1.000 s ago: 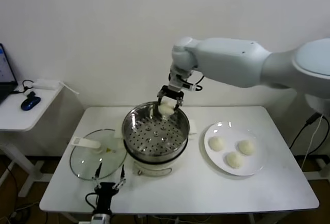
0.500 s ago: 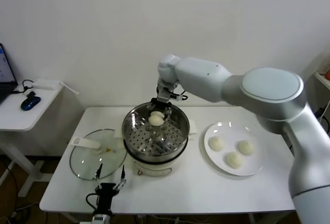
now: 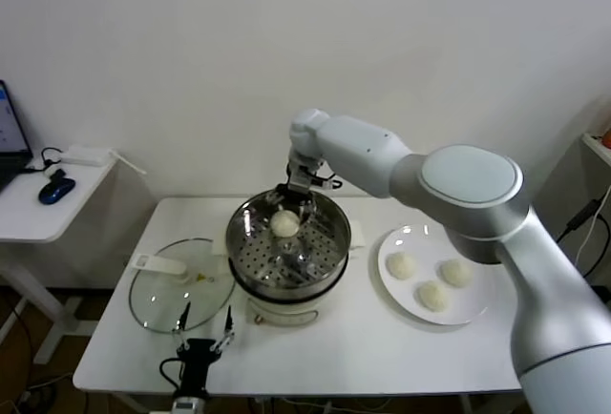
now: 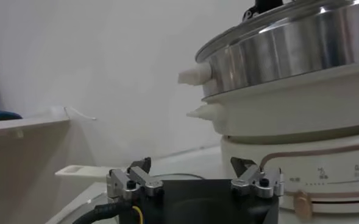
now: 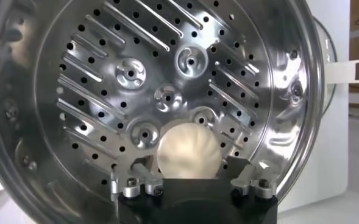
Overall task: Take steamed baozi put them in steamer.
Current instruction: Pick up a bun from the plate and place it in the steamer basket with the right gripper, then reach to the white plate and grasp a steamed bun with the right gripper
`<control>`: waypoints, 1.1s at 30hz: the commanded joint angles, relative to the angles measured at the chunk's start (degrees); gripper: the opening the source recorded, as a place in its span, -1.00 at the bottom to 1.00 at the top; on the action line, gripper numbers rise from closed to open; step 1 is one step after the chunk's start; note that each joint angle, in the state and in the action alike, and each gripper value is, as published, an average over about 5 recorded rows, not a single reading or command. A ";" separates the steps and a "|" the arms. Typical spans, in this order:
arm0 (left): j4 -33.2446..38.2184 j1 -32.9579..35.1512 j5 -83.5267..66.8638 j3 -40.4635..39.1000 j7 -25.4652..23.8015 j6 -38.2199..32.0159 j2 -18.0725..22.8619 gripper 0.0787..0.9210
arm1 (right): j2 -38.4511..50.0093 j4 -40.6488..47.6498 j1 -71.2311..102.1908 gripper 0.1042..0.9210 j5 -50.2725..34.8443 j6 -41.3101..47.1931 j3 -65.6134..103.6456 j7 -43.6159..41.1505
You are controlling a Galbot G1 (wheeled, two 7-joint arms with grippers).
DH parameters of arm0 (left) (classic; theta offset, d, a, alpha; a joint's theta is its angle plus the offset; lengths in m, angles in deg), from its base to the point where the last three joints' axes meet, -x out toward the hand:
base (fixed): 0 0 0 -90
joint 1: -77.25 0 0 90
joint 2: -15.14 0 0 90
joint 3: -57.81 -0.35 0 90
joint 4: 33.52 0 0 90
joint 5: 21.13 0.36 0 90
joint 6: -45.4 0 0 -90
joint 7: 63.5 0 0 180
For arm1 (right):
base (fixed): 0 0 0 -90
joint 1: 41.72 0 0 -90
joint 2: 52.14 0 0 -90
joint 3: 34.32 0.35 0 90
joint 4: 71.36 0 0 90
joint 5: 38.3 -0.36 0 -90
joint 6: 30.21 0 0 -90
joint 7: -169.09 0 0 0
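The round stainless-steel steamer with a perforated tray [image 3: 287, 242] stood at the centre of the white rectangular table [image 3: 363, 347]. One off-white dome-shaped baozi [image 3: 284, 224] lay on the tray near its upper edge. The right gripper [image 3: 291, 206] was positioned directly above that bun, jaws spread. Three more off-white buns [image 3: 432, 296] sat on a white round plate [image 3: 473, 309] at centre right. A flat glass lid [image 3: 181, 284] lay at lower left, with the left gripper [image 3: 203, 324] below it, fingers apart.
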 commanded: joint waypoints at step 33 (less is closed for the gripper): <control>-0.35 0.85 2.03 -0.03 0.64 -0.44 0.08 0.77 | 40.21 -35.08 -6.08 0.76 -32.36 58.04 -20.48 7.50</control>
